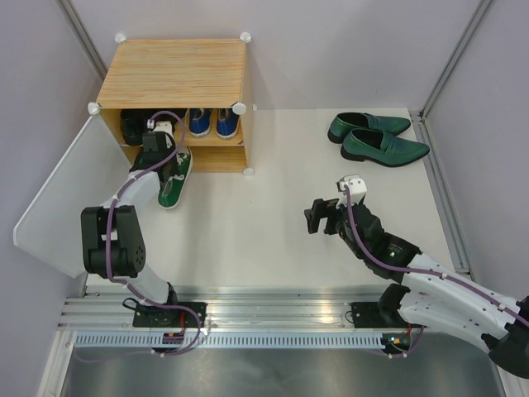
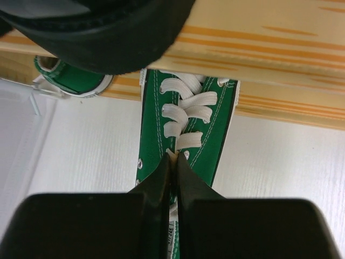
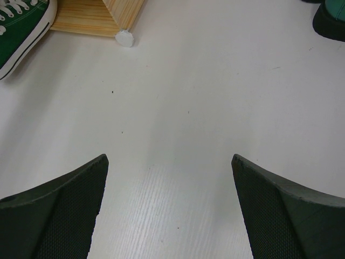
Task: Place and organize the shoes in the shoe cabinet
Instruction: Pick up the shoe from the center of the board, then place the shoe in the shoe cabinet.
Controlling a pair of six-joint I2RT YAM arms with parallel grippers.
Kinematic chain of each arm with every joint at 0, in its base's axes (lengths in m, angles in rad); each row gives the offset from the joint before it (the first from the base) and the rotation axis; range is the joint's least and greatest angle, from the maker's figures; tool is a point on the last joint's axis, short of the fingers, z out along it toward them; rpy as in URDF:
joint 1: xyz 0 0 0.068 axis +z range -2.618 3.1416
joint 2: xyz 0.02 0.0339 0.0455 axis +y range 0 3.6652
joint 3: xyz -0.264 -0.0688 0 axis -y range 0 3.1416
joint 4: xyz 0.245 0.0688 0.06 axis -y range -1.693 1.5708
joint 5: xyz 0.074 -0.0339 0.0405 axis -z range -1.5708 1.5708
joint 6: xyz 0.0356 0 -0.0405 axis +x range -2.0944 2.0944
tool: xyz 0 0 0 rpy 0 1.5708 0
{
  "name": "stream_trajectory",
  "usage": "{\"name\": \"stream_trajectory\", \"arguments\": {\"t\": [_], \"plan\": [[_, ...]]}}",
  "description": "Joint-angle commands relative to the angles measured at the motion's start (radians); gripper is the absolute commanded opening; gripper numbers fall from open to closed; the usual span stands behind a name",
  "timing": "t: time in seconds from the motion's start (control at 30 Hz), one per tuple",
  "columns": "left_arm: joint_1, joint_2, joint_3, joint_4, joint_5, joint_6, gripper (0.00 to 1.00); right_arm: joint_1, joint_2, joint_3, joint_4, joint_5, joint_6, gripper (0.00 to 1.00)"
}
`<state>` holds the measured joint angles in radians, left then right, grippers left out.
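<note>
With my left claw (image 2: 173, 157) pinched shut on the tongue of the green sneaker (image 2: 215, 135), I should slide it straight into the shoe cabinet (image 1: 173, 70), bottom shelf, beside its mate (image 2: 70, 78).

**A:** What colours are on the shoe under the left wrist camera?

**B:** The green sneaker (image 2: 186, 135) is deep green with white stitching and white laces (image 2: 186, 110).

**A:** And the shoe cabinet?

**B:** In the top view the shoe cabinet (image 1: 178, 70) sits at eleven o'clock. It is pale wood-grain with thin orange streaks. Its corner connectors (image 1: 239, 108) are white and its door panel (image 1: 58, 198) is frosted white.

**A:** What about the shoes inside?

**B:** The blue sneakers (image 1: 211, 122) have white trim. At their nine o'clock are the black boots (image 1: 134, 126).

**A:** And at two o'clock?

**B:** Glossy dark-green loafers (image 1: 376, 138) on the white table (image 1: 264, 240).

**A:** The arms?

**B:** The left gripper (image 2: 172, 162) is black. The right gripper (image 3: 168, 159) is black with a fine mesh pattern on its fingers. The cables (image 1: 132, 186) are purple.
</note>
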<state>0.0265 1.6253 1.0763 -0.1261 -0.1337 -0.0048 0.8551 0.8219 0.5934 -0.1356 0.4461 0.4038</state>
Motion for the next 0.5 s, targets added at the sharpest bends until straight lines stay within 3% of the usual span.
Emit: {"name": "stream_trajectory", "arguments": {"t": [0.0,0.47], "plan": [[0.012,-0.005,0.092,0.092,-0.035,0.042,0.02,-0.004,0.008,0.016,0.022,0.006,-0.010,0.98],[0.044,0.125,0.231,0.079,-0.020,0.075,0.02,-0.002,0.045,0.022,0.024,0.022,-0.019,0.98]]}}
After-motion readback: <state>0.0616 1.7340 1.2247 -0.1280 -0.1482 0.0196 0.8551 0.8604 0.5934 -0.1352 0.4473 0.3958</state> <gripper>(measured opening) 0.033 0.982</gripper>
